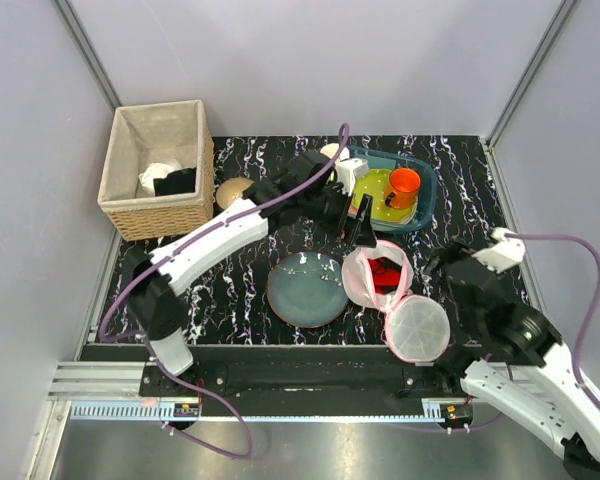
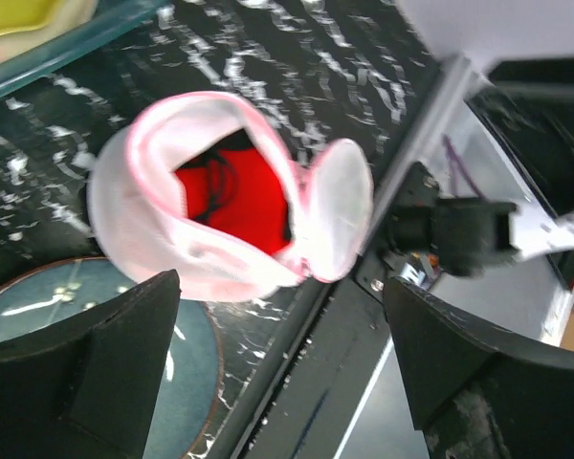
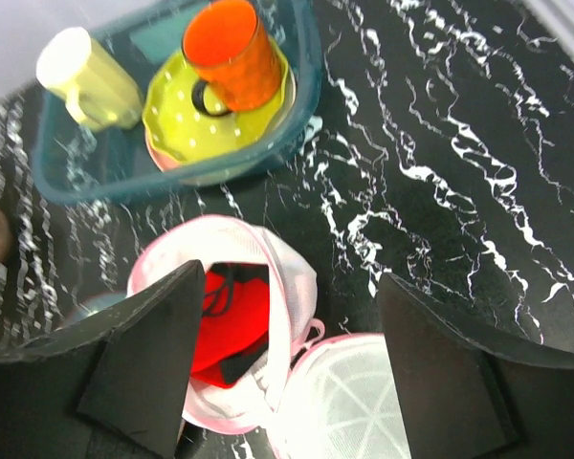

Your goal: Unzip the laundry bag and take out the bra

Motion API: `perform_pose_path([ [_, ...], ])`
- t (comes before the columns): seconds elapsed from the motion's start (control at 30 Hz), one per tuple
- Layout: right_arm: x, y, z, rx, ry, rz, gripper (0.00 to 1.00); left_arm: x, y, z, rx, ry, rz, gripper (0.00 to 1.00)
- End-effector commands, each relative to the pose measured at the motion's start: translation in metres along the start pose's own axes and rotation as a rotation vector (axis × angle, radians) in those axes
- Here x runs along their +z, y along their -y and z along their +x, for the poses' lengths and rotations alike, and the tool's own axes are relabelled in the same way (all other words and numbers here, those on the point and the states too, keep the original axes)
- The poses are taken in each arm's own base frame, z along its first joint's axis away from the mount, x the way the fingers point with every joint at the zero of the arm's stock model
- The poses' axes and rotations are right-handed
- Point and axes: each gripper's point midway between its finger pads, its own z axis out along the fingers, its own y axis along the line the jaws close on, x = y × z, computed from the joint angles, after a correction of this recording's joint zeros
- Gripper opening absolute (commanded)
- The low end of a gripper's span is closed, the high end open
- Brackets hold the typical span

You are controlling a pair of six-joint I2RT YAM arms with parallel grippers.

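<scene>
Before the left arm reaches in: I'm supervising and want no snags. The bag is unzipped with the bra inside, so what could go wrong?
1. Neither the left end effector nor the right end effector holds the laundry bag; both are open, so pulling the bra may drag the light mesh along.
2. The open flap lies at the near edge of the table; a tug might slide it off.
3. The bra's dark straps could catch on the zip rim.

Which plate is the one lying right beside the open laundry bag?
The blue-grey plate, bare, just left of the laundry bag. The yellow dotted plate lies farther back inside the teal tub with the orange mug on it.
</scene>
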Motion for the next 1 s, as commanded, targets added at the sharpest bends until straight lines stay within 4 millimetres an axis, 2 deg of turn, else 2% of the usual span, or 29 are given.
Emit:
perform_pose_path([
  [0.0,0.015,-0.022,0.029,-0.053,-0.117,0.002,0.85,0.046,-0.057,0.024,-0.151,-0.074,-0.152,0.90],
  [0.07,0.019,-0.025,0.038,-0.059,-0.150,0.014,0.91,0.056,-0.063,0.033,-0.176,-0.101,-0.160,0.89],
  [0.13,0.024,-0.023,0.051,-0.049,-0.203,0.023,0.92,0.066,-0.070,0.040,-0.190,-0.125,-0.170,0.88],
  [0.17,0.026,-0.025,0.055,-0.035,-0.222,0.016,0.92,0.070,-0.067,0.043,-0.185,-0.133,-0.164,0.88],
  [0.2,0.027,-0.028,0.074,-0.038,-0.298,-0.006,0.93,0.073,-0.070,0.045,-0.180,-0.139,-0.174,0.87],
  [0.23,0.033,-0.023,0.078,-0.007,-0.321,0.017,0.93,0.077,-0.072,0.047,-0.175,-0.144,-0.178,0.86],
  [0.27,0.036,-0.027,0.083,0.014,-0.345,0.004,0.94,0.082,-0.077,0.050,-0.180,-0.154,-0.187,0.81],
  [0.3,0.037,-0.028,0.100,0.018,-0.414,-0.004,0.95,0.085,-0.079,0.052,-0.187,-0.162,-0.191,0.77],
  [0.33,0.040,-0.030,0.105,0.045,-0.433,-0.007,0.94,0.088,-0.082,0.054,-0.194,-0.170,-0.196,0.68],
  [0.37,0.043,-0.027,0.110,0.060,-0.448,0.007,0.94,0.093,-0.085,0.056,-0.202,-0.177,-0.202,0.53],
  [0.4,0.044,-0.024,0.124,0.062,-0.489,0.013,0.94,0.095,-0.089,0.057,-0.209,-0.177,-0.217,0.15],
  [0.43,0.045,-0.025,0.128,0.084,-0.499,0.012,0.94,0.096,-0.090,0.057,-0.220,-0.180,-0.223,0.03],
  [0.5,0.045,-0.022,0.144,0.113,-0.541,0.012,0.94,0.095,-0.090,0.059,-0.230,-0.182,-0.229,0.00],
  [0.6,0.046,-0.025,0.158,0.184,-0.561,-0.012,0.93,0.090,-0.088,0.058,-0.231,-0.160,-0.239,0.00],
  [0.83,0.048,-0.009,0.169,0.267,-0.525,0.038,0.82,0.085,-0.087,0.058,-0.235,-0.149,-0.252,0.00],
  [0.97,0.046,-0.003,0.167,0.294,-0.499,0.043,0.85,0.086,-0.089,0.058,-0.238,-0.150,-0.257,0.00],
])
